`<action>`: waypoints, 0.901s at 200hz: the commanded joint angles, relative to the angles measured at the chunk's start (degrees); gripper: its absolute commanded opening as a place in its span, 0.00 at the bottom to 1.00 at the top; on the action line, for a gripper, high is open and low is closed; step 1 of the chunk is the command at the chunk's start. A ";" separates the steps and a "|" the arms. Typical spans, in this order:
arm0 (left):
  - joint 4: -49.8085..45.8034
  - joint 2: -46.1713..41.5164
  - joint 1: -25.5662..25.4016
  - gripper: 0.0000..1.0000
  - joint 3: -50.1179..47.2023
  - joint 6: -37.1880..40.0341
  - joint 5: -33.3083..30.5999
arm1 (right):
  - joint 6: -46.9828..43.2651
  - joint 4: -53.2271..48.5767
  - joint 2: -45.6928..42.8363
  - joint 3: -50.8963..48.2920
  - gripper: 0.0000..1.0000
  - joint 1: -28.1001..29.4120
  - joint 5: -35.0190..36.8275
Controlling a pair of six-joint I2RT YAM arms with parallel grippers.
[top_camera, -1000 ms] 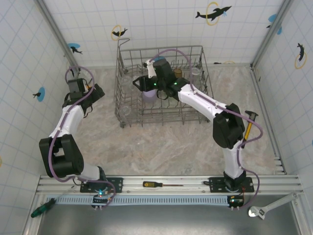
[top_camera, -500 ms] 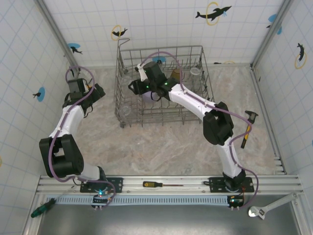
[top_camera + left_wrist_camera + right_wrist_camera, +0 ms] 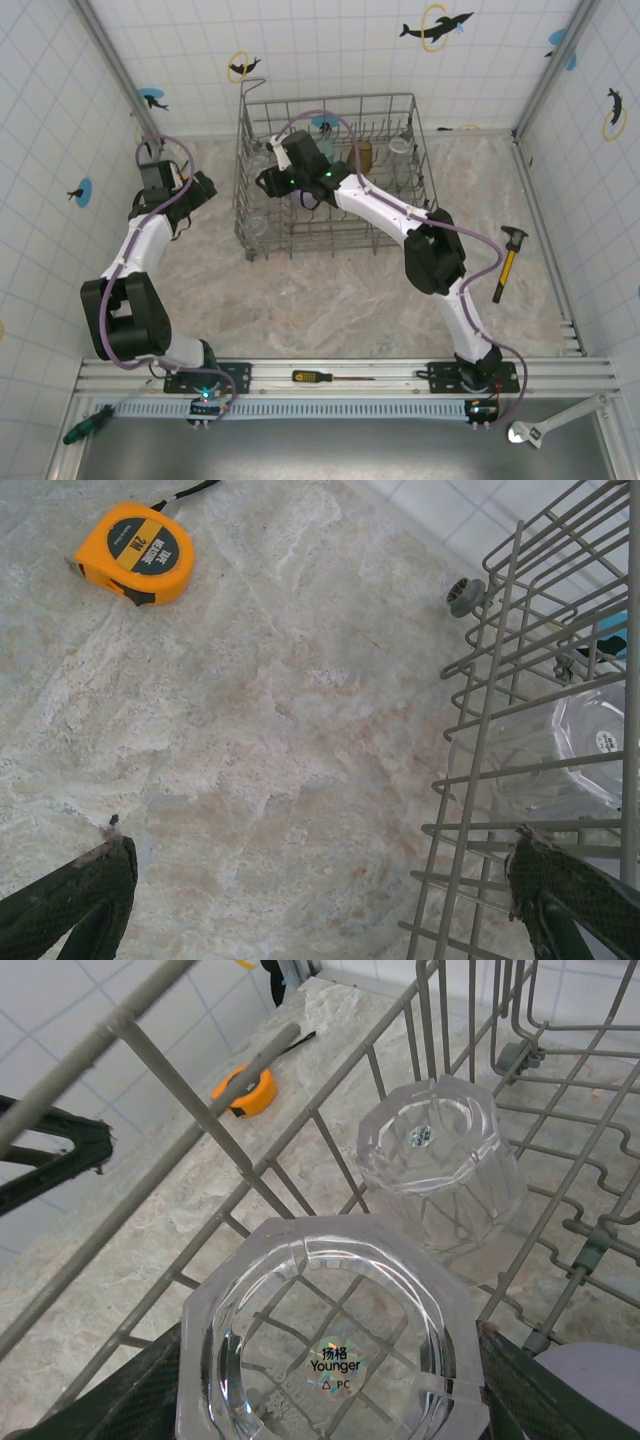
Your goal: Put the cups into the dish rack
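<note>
The grey wire dish rack (image 3: 412, 205) stands at the back middle of the table. My right gripper (image 3: 272, 181) reaches into its left part. It is shut on a clear cup (image 3: 330, 1340), whose base faces the camera, just above the rack wires. A second clear cup (image 3: 440, 1165) stands upside down in the rack just beyond it. A lavender cup (image 3: 592, 1385) shows at the lower right edge. An amber cup (image 3: 363, 152) and another clear one (image 3: 400, 148) sit in the rack's back right. My left gripper (image 3: 325, 885) hangs open over bare table beside the rack's left wall (image 3: 500, 730).
An orange tape measure (image 3: 135, 565) lies on the table left of the rack. A hammer (image 3: 508, 260) lies at the right. On the front rail lie a screwdriver (image 3: 320, 377), a wrench (image 3: 545, 425) and a green-handled tool (image 3: 85, 425). Tiled walls close in three sides.
My right arm has moved a little left and down at the rack, carrying the clear cup. The left arm has not moved.
</note>
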 commanded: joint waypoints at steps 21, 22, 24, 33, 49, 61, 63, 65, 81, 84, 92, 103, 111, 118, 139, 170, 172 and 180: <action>-0.21 0.11 0.06 0.98 1.27 -0.58 1.50 | -1.87 -0.01 2.39 4.06 0.42 0.82 1.82; -0.16 0.11 0.09 0.98 1.27 -0.56 1.55 | -1.88 0.01 2.60 4.03 0.42 0.78 1.83; -0.20 0.11 0.07 0.98 1.27 -0.59 1.52 | -1.93 0.00 2.84 4.07 0.43 0.75 1.91; -0.20 0.06 0.07 0.98 1.27 -0.62 1.51 | -2.32 -0.04 3.15 4.06 0.43 0.84 2.18; -0.15 0.05 0.11 0.98 1.29 -0.55 1.58 | -3.09 -0.36 3.72 4.21 0.46 0.93 2.83; -0.38 -0.11 0.11 0.97 1.36 -0.57 0.87 | -3.69 -1.05 4.35 4.75 0.47 0.92 3.40; -0.43 -0.08 0.11 0.97 1.36 -0.61 0.76 | -3.77 -1.14 4.38 4.85 0.47 1.03 3.49; -0.42 -0.12 0.12 0.98 1.36 -0.63 0.62 | -3.86 -1.32 4.52 4.94 0.47 0.94 3.58; -0.40 -0.29 0.10 0.98 1.36 -0.53 0.37 | -4.18 -1.85 5.22 5.48 0.53 1.03 3.99; -0.41 -0.25 0.09 0.98 1.36 -0.53 0.46 | -4.26 -1.98 5.25 5.57 0.55 1.06 4.02; -0.40 -0.32 0.07 0.98 1.36 -0.48 0.56 | -4.27 -2.07 5.41 5.65 0.63 1.10 3.95; -0.42 -0.20 0.11 0.98 1.36 -0.57 0.77 | -4.14 -2.08 5.60 5.76 0.68 1.10 3.44; -0.43 -0.07 0.09 0.98 1.38 -0.62 0.88 | -4.01 -2.15 5.47 5.75 0.72 1.10 3.13; -0.47 -0.03 0.11 0.98 1.36 -0.61 1.02 | -3.92 -2.08 5.47 5.76 0.75 1.11 2.95; -0.44 0.02 0.11 0.98 1.36 -0.64 1.20 | -3.65 -1.90 5.09 5.76 0.81 1.13 2.69; -0.44 0.02 0.11 0.98 1.36 -0.67 1.25 | -3.10 -1.41 4.25 5.83 0.89 1.13 1.77; -0.46 0.02 0.12 0.98 1.36 -0.71 1.25 | -3.03 -1.43 4.20 5.82 0.89 1.10 1.70; -0.39 0.02 0.07 0.98 1.36 -0.66 1.26 | -2.74 -1.33 3.83 5.84 0.90 1.11 1.52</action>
